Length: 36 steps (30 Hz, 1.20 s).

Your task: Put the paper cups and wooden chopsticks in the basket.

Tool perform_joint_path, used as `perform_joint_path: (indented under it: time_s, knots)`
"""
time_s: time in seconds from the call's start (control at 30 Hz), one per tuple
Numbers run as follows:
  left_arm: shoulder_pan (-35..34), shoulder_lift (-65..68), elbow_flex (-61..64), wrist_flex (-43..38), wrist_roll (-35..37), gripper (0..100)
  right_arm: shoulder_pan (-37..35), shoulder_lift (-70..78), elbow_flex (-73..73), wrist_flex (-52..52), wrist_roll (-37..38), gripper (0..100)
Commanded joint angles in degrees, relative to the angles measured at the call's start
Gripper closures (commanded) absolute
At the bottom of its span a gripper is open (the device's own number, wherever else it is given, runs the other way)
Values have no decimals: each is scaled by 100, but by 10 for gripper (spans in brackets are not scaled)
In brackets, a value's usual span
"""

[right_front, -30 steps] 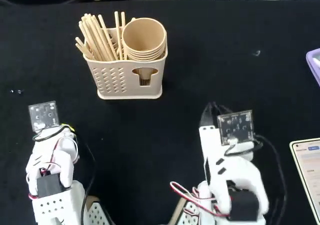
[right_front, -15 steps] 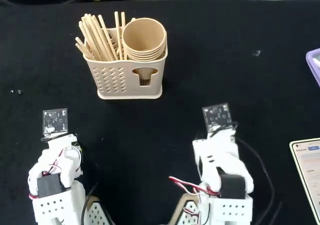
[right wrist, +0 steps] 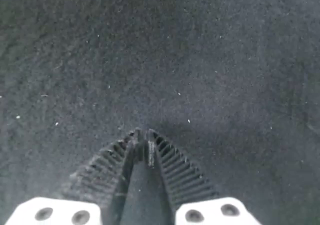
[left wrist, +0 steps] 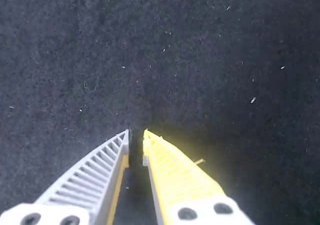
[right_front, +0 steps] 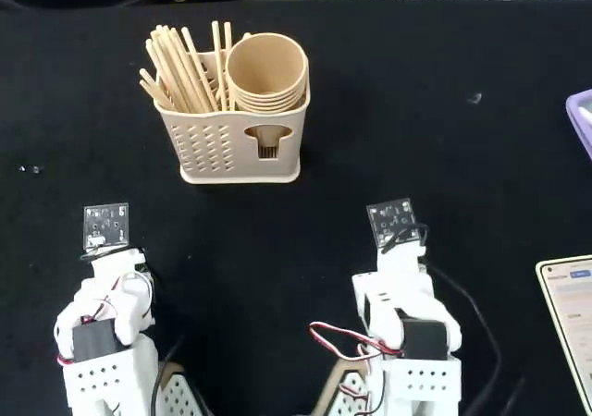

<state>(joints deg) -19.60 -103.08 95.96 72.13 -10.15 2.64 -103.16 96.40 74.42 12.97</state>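
A beige slotted basket (right_front: 208, 148) stands at the back left of the black table. It holds several wooden chopsticks (right_front: 180, 65) in its left part and a stack of paper cups (right_front: 266, 69) in its right part. Both arms are folded back at the near edge, far from the basket. My left gripper (left wrist: 136, 135) is shut, with nothing between its white and yellow fingers, over bare black cloth. My right gripper (right wrist: 143, 134) is shut too, its dark fingers empty, also over bare cloth.
A phone (right_front: 569, 314) lies at the right edge near the front. A purple object (right_front: 583, 116) pokes in at the right edge farther back. The left arm's base (right_front: 97, 342) and the right arm's base (right_front: 407, 342) stand at the near edge.
The right arm has drawn back toward its base and straightened. The left arm has folded back a little as well. The basket and its contents have not moved.
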Motion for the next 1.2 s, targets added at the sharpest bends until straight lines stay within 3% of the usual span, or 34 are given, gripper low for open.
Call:
perform_joint_path:
  time_s: [0.0,1.17]
  knots:
    - [13,9,145,-105,44,943,97,-549,13,26,-62,981]
    - [119,-167,145,-105,44,943,62,-549,13,35,-62,982]
